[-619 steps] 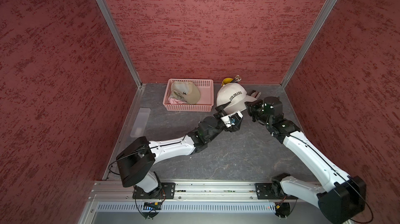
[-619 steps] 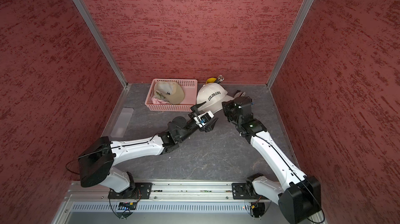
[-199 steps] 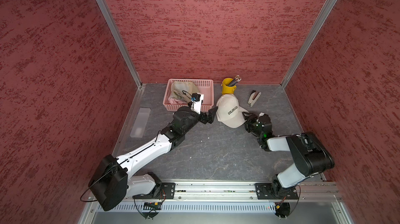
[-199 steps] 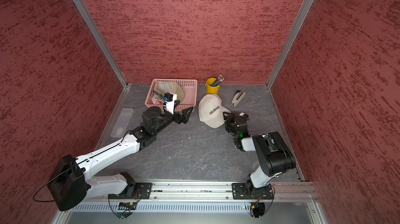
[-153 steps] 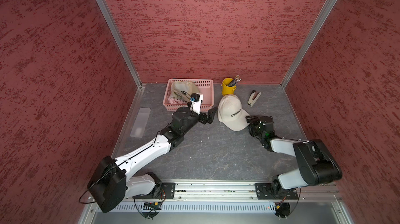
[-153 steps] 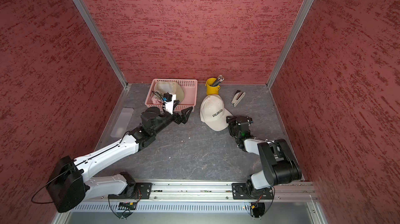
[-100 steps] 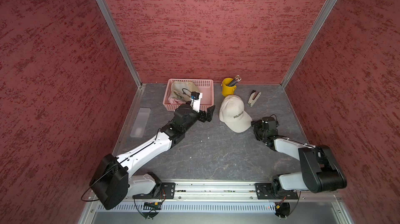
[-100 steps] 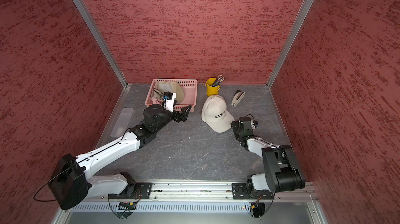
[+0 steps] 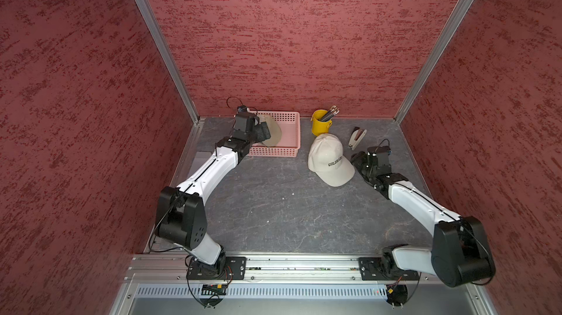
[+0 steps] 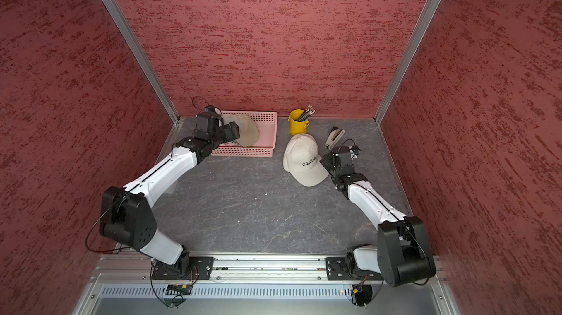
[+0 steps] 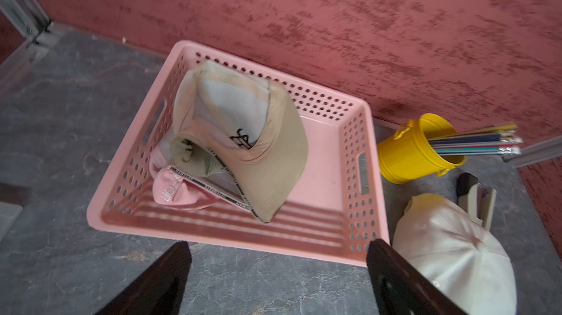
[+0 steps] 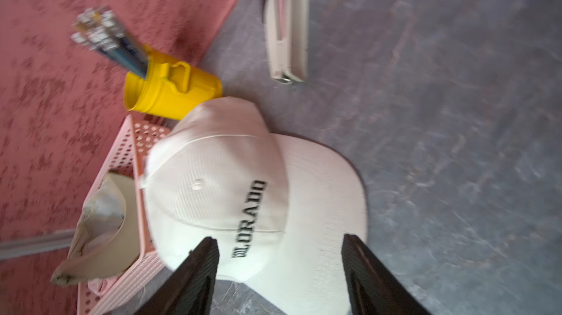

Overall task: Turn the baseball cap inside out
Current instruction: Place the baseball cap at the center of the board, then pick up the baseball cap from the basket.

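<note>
Note cream fabric baseball cap (image 9: 330, 161) just beside open, empty right pincer (image 12: 279, 237); open left pincer (image 11: 278, 243) well apart, at pink plastic basket (image 11: 349, 207).

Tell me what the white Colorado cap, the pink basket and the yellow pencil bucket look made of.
White Colorado cap: woven cotton-like cloth, matte, stitched seams. Pink basket: moulded plastic, slight sheen, punched holes. Yellow pencil bucket: probably painted metal, glossy; could be plastic.

The cap (image 9: 330, 161) is laid on the surface (image 9: 273, 213), right of the basket (image 9: 273, 152). The cup (image 9: 318, 128) is set just behind it, the stapler (image 9: 355, 139) right of that.
</note>
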### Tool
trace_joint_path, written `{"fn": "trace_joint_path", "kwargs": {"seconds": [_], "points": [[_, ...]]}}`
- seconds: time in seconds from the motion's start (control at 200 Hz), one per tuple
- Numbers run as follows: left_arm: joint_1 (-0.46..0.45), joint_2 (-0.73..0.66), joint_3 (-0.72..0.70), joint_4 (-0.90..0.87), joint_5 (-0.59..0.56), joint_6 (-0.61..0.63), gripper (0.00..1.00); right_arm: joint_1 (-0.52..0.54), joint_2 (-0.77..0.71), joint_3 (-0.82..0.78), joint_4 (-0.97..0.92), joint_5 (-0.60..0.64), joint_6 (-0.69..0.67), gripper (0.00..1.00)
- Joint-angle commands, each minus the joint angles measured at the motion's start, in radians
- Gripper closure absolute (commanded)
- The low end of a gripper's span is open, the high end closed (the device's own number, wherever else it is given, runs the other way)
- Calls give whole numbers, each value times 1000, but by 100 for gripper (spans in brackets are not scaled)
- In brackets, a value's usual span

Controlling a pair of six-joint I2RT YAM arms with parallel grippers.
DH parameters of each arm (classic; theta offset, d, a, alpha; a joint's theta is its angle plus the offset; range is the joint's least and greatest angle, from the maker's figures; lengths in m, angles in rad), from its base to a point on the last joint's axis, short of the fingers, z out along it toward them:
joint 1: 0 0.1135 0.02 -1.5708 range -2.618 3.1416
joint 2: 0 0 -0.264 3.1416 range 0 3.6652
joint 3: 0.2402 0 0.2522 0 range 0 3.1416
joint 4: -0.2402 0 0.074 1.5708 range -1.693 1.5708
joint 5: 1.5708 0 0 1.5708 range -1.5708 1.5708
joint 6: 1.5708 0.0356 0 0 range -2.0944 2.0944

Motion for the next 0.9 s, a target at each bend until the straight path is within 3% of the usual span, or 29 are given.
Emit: {"fn": "trace_joint_path", "kwargs": {"seconds": [0.0,0.15,0.436,0.546,0.681,0.851,0.897], "points": [[41,75,37,-98,109,-125,8,84,30,158,-108,65,-204,31],[39,181,81,-64,137,-175,11,151,91,253,-136,55,-291,31],[35,354,196,-23,98,-183,20,171,132,273,-92,-34,-292,31],[35,409,222,21,105,-178,34,173,134,278,-85,-62,-295,31],[34,453,245,68,130,-172,59,181,178,314,-135,-58,-328,31],[29,436,247,106,154,-138,100,186,174,354,-199,-36,-380,31],[24,415,247,111,148,-121,100,187,171,366,-216,-32,-399,31]]}}
